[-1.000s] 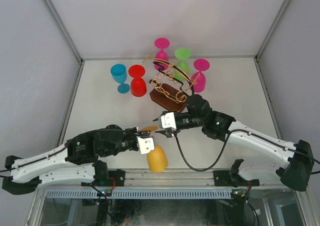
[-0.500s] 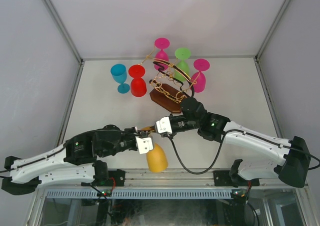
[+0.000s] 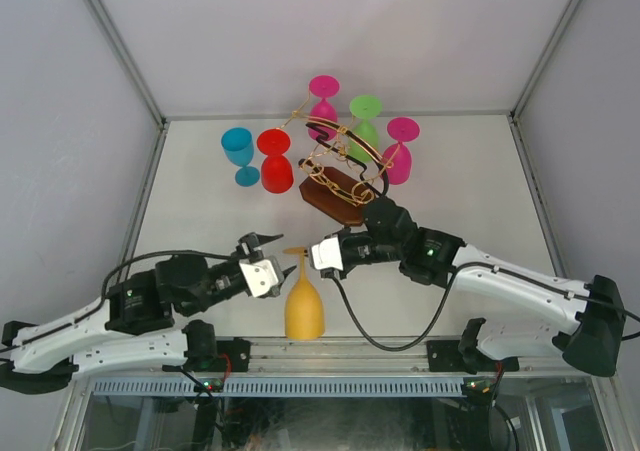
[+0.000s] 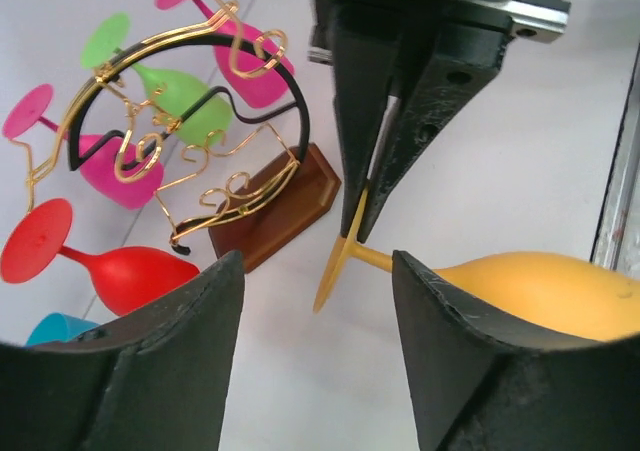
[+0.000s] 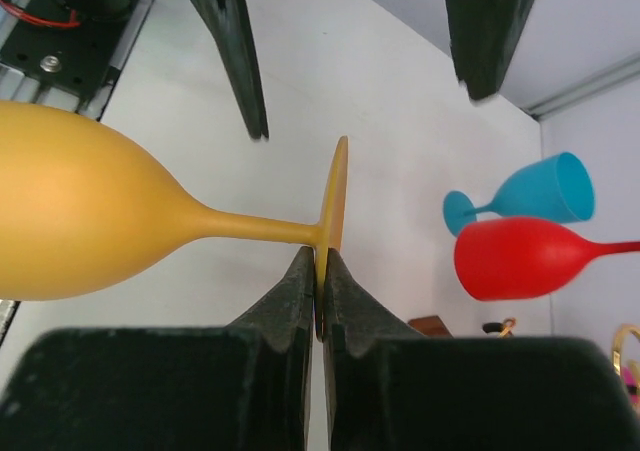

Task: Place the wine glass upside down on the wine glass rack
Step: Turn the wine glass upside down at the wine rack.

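Transfer step: the right gripper (image 5: 317,261) is pinching the foot of the yellow wine glass (image 3: 303,306), bowl pointing toward the near table edge, while the left gripper (image 3: 268,254) is standing open beside it. Next move, judged: sliding the glass's foot onto a free arm of the wine glass rack (image 3: 338,196)

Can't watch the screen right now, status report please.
Left jaws open, off the yellow glass. Right jaws shut on its foot. Rack ahead, no glasses hanging on it.
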Robot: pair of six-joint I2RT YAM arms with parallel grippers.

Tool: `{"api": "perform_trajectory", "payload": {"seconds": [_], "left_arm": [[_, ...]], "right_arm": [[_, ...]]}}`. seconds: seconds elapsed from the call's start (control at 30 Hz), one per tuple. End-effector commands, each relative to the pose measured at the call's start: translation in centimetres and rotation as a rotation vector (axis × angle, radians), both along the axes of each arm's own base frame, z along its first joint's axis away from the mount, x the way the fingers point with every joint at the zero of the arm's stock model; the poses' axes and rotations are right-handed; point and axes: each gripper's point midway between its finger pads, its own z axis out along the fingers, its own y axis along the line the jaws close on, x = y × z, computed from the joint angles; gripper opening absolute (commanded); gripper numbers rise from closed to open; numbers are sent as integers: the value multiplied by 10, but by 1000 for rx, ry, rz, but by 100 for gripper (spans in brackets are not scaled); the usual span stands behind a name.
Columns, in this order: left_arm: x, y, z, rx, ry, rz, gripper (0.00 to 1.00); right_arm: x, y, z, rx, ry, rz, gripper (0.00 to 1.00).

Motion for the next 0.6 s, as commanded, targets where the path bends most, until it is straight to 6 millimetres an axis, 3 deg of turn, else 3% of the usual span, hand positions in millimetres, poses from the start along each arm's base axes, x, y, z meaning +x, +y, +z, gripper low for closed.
{"api": "perform_trajectory", "payload": {"seconds": [0.0, 0.2, 0.57], "left_arm": [[5, 10, 42, -218, 49, 91, 67], [11, 20, 50, -357, 178, 207, 79], [9, 22, 34, -453, 342, 280, 85]], "right_arm": [[10, -10, 32, 73, -95, -69, 0], [13, -26, 35, 102, -157, -161, 0], [6, -40, 51, 196, -254, -304, 0]]}}
